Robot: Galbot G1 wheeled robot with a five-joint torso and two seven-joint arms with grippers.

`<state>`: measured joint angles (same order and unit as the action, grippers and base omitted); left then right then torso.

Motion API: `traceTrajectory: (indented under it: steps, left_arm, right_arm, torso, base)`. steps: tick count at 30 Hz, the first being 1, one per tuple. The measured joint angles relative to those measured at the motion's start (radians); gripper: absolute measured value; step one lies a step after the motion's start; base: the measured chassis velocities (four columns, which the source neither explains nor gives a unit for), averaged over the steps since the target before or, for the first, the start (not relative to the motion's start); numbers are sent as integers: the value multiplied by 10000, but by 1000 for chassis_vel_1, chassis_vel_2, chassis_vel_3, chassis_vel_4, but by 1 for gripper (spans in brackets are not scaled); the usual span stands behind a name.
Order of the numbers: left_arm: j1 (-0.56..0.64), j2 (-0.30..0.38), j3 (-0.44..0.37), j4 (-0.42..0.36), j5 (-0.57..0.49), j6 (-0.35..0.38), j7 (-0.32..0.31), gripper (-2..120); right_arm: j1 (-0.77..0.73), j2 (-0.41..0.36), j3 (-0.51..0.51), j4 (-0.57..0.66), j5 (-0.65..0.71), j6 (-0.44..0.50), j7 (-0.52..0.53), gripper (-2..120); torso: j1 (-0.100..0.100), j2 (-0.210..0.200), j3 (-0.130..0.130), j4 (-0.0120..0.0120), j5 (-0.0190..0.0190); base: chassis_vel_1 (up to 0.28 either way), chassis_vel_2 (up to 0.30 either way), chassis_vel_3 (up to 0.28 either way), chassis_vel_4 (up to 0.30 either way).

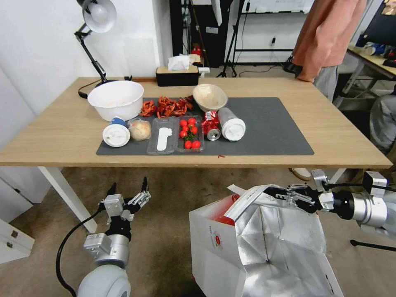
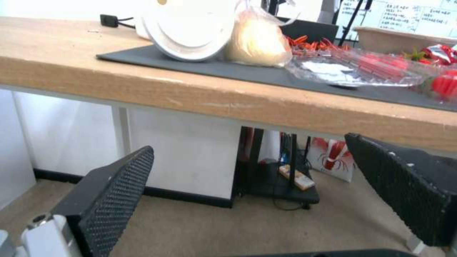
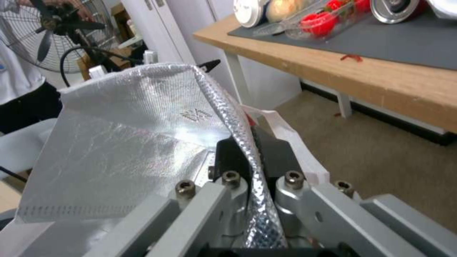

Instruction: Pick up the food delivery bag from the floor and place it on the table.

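the right gripper (image 1: 284, 193) is reaching in from the side with its fingers (image 3: 238, 157) clenched on the top rim of the food delivery bag (image 1: 255, 247), pinching the foil lining and the white paper wall together, with a white handle strap (image 1: 247, 198) draped just beside them. gripping the rim rather than the loose handle is probably giving it a firmer hold on such a big, floppy thing. the bag is sitting low in front of the bench (image 1: 66, 136), below its front edge, mouth open and foil showing; whether its base is resting on the floor (image 1: 165, 222) or hanging just clear of it, i cannot tell from here. the left gripper (image 1: 128, 193) is hovering off to the bag's left, fingers (image 2: 112, 194) spread wide and holding nothing, pointing level forward toward the space below the bench edge, as if kept out of the way or ready to support. up on the bench the dark mat (image 1: 268, 128) is crowded on its left half with a white bowl (image 1: 115, 99), a tray of tomatoes (image 1: 189, 134) and a can (image 1: 213, 133), so the bare right side is looking like the natural place for the bag.
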<state>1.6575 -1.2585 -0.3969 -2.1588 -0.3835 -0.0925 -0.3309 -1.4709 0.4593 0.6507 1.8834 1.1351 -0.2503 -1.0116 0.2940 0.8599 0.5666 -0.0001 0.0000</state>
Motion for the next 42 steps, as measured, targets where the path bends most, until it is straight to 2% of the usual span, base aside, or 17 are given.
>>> traceTrajectory:
  steps: [42]
  left_arm:
    - [-17, 1, -8, -1, 3, 4, -102, 100]
  right_arm:
    - [16, 18, -2, 0, -21, 12, -42, 0]
  torso:
    - [845, 1949, 1096, 0, 0]
  base:
    - [0, 0, 0, 0]
